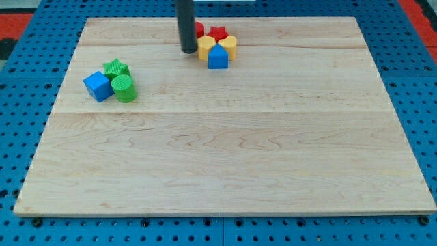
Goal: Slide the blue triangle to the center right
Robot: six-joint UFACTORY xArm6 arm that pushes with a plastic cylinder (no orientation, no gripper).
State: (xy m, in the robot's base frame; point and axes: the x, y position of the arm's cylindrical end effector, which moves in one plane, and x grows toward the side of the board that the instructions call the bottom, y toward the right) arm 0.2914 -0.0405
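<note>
The blue triangle (218,57) sits near the view's top centre of the wooden board (225,157). It touches a yellow block (205,46) at its upper left and a yellow block (229,45) at its upper right. A red star (218,33) and a red block (199,30) lie just above them. My tip (188,50) is on the board just left of this cluster, close to the left yellow block and about a block's width left of the blue triangle.
A second cluster lies at the view's left: a blue cube (98,86), a green star (116,68) and a green cylinder (125,89). The board rests on a blue perforated table (20,102).
</note>
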